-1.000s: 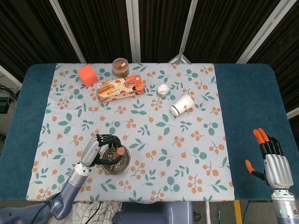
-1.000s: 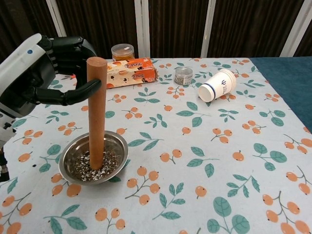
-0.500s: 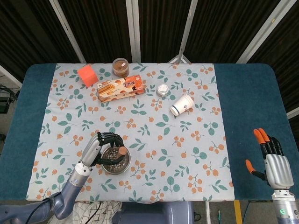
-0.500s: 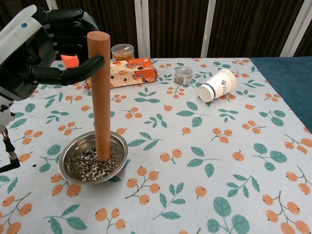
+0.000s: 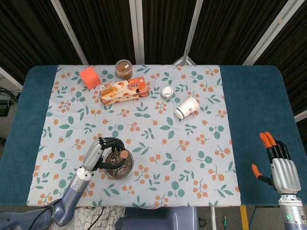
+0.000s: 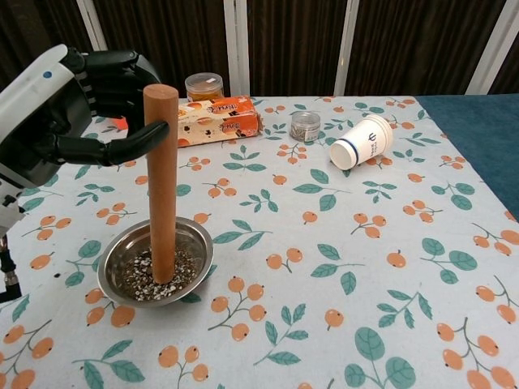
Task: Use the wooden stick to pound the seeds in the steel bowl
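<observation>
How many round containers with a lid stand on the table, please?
2: a brown jar at the far edge, behind the snack box, and a small tin to the box's right, near the tipped paper cup. None seems hidden.

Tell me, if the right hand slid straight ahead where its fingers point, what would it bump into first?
Probably nothing: the right hand points up the bare blue table; the paper cup lies well aside.

The print on the orange box (image 6: 217, 119) is too blurred to read
</observation>
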### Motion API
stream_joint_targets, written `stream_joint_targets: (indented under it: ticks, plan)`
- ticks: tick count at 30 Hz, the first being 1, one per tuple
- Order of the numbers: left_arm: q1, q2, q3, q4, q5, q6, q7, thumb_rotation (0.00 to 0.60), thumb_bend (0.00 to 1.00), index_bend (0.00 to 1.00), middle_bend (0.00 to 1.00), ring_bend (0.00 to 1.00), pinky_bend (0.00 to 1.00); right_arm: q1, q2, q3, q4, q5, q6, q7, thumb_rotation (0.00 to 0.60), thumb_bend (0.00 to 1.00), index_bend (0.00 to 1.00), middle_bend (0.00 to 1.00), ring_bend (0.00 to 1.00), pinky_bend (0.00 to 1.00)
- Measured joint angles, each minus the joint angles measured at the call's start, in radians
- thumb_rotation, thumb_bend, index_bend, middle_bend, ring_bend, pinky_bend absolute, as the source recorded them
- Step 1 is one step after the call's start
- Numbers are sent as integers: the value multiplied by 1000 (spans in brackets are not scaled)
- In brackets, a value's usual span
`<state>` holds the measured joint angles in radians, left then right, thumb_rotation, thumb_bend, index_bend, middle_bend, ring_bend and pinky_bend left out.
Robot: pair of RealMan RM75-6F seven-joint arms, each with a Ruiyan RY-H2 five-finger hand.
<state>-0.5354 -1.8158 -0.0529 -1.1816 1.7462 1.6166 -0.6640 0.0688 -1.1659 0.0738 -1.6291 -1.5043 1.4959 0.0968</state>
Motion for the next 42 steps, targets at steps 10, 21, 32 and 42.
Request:
stream_joint_targets:
  ticks: [10, 21, 32, 42]
  plan:
    - [14, 1, 20, 8, 9, 15, -5, 600, 850, 662, 734, 593, 683, -2, 1, -1, -1, -5, 5, 5, 600, 367, 0, 0, 0, 0]
    - [24, 4, 31, 1, 15, 23, 6, 600, 849, 662, 734, 593, 683, -4, 1, -2, -1, -9, 10, 11, 600, 367, 0, 0, 0, 0]
    - [35, 5, 40, 11, 18, 31, 4, 600, 849, 662, 734, 593, 683, -6, 2, -4, -2, -15, 14, 16, 600, 367, 0, 0, 0, 0]
    - [27, 6, 29, -1, 24, 36, 8, 600, 848, 662, 734, 593, 683, -6, 1, -5, 0, -18, 16, 15, 600, 367, 0, 0, 0, 0]
